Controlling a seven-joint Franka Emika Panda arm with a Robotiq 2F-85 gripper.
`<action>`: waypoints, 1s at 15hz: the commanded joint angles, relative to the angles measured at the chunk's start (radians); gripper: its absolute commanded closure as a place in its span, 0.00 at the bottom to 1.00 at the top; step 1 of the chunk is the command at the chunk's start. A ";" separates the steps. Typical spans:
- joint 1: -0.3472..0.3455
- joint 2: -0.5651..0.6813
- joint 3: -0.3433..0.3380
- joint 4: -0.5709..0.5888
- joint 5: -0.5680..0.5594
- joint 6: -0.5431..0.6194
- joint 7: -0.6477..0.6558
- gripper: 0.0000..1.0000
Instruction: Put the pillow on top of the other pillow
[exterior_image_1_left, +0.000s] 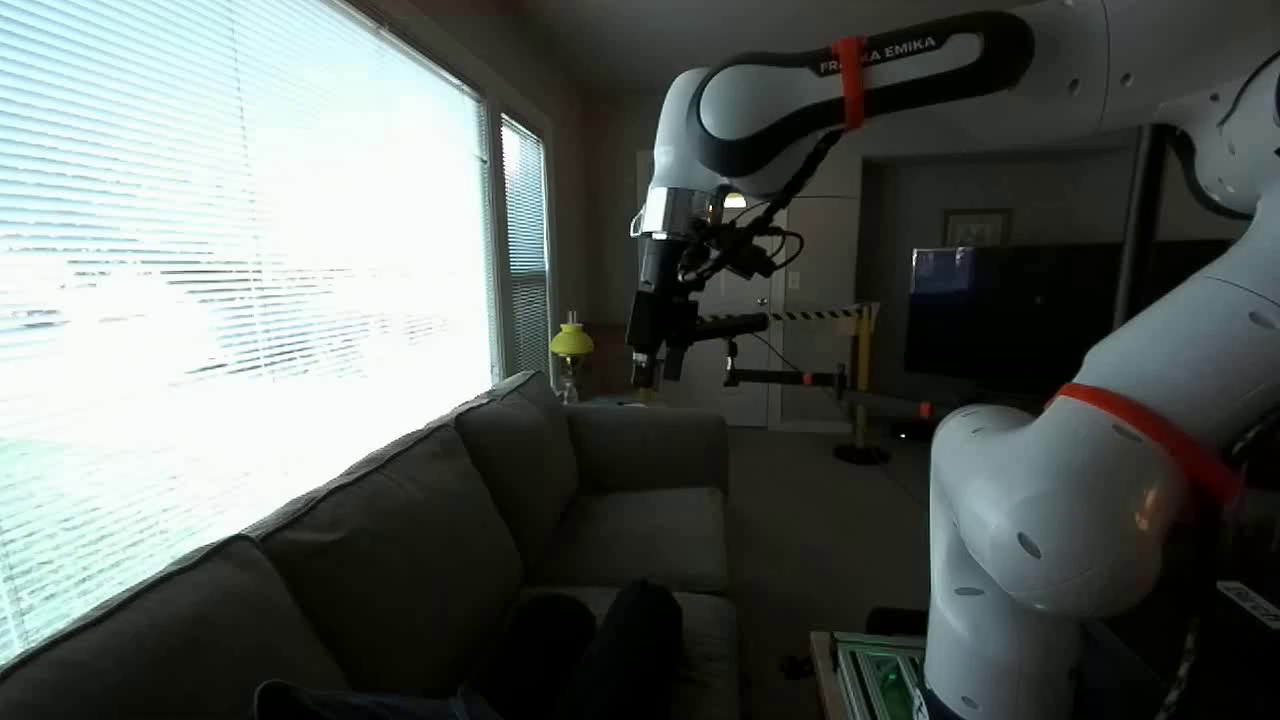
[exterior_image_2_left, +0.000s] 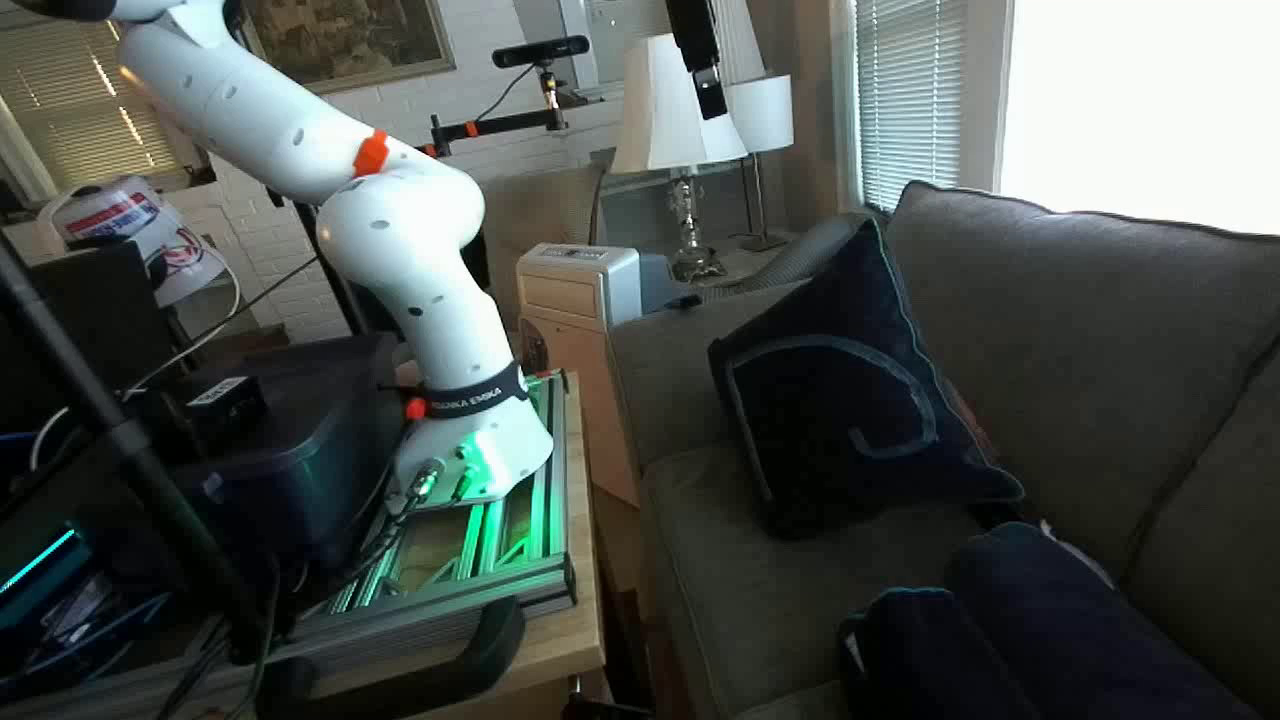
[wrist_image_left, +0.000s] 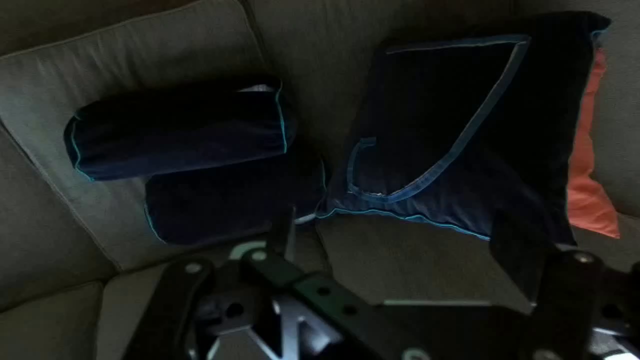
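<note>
Two dark navy bolster pillows with teal piping lie side by side on the sofa. In the wrist view, the upper bolster (wrist_image_left: 180, 132) partly overlaps the lower bolster (wrist_image_left: 235, 200); I cannot tell if it rests on it. Both bolsters show dimly in an exterior view (exterior_image_1_left: 630, 640). A large square navy pillow (wrist_image_left: 450, 130) with a curved blue band lies beside them; it leans in the sofa corner in an exterior view (exterior_image_2_left: 830, 400). My gripper (wrist_image_left: 400, 235) is open and empty, its fingers wide apart. It hangs high above the sofa in both exterior views (exterior_image_1_left: 650, 375) (exterior_image_2_left: 710, 95).
An orange pillow (wrist_image_left: 590, 170) is mostly hidden behind the square pillow. The grey sofa (exterior_image_1_left: 640, 540) has a backrest along the window (exterior_image_1_left: 250, 250). A yellow lamp (exterior_image_1_left: 571, 345) stands past the sofa's far arm. White lamps (exterior_image_2_left: 660, 110) stand behind the opposite end.
</note>
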 joint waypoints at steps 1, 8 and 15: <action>-0.004 0.002 0.003 0.003 0.003 -0.003 -0.003 0.00; -0.086 0.064 0.068 -0.048 -0.131 0.107 0.143 0.00; -0.127 0.199 -0.006 -0.141 -0.103 0.187 0.183 0.00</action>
